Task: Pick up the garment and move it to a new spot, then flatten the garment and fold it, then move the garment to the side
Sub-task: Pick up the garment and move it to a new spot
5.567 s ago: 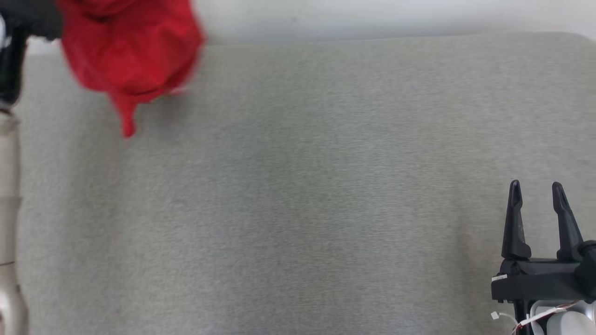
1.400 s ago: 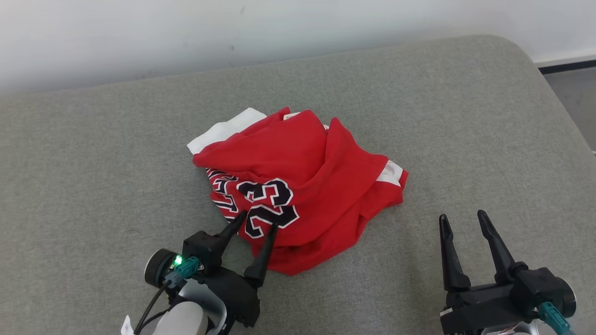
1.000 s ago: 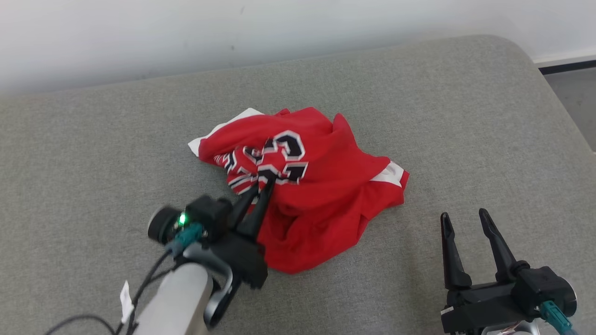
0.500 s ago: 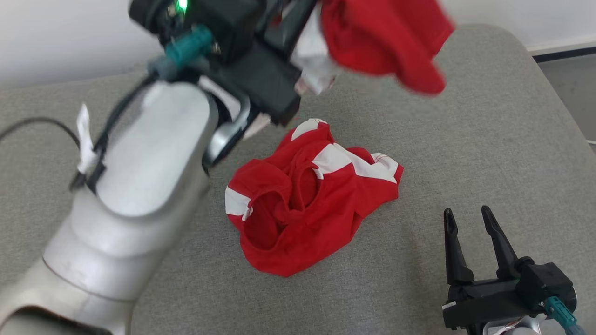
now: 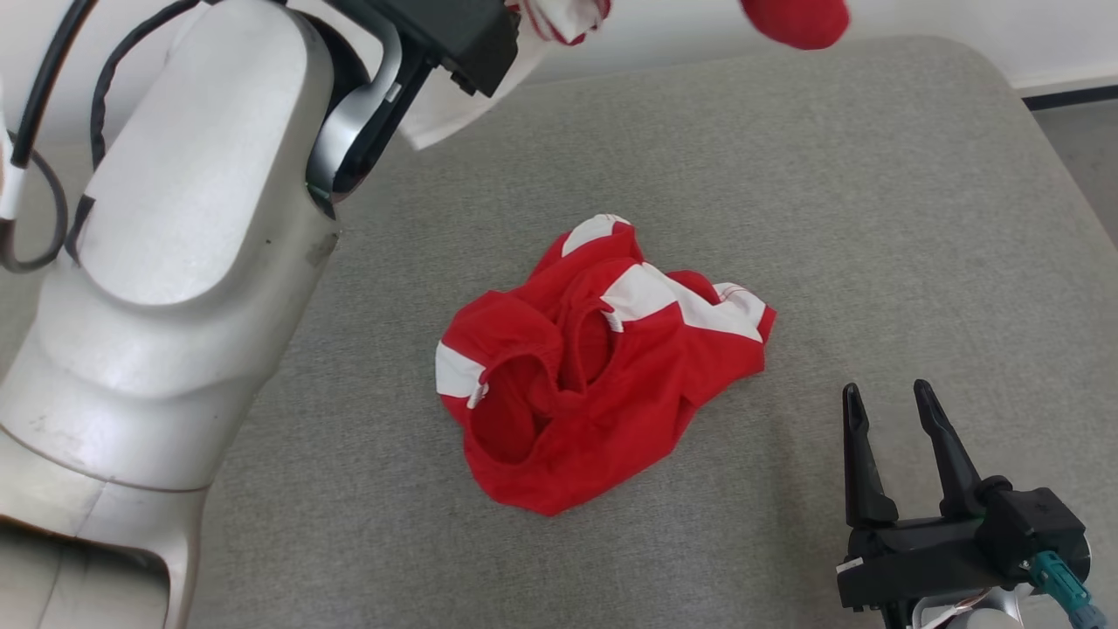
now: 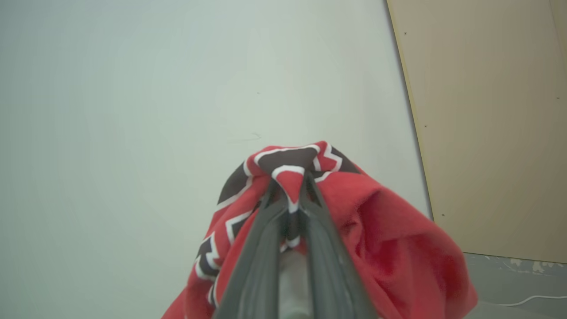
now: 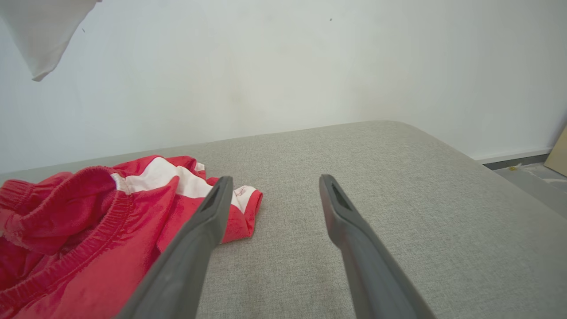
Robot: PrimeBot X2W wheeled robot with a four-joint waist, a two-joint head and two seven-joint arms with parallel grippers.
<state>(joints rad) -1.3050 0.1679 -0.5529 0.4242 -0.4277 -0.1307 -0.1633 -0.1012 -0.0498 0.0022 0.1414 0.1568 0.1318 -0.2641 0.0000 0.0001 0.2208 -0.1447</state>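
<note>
Left gripper (image 6: 290,189) clamps the red garment (image 6: 390,257) — a jersey, seemingly — right gripper (image 7: 274,179) spread.

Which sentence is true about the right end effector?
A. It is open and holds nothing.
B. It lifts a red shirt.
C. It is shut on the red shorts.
A: the right end effector stands spread, only grey cushion in its gap, and the red shorts lie apart from it.

cushion (image 5: 873,218): grey
garment (image 6: 398,266): red, black print edged white
shorts (image 5: 603,402): red with white panels, on the cushion
my fingers (image 7: 190,257): dark grey
</note>
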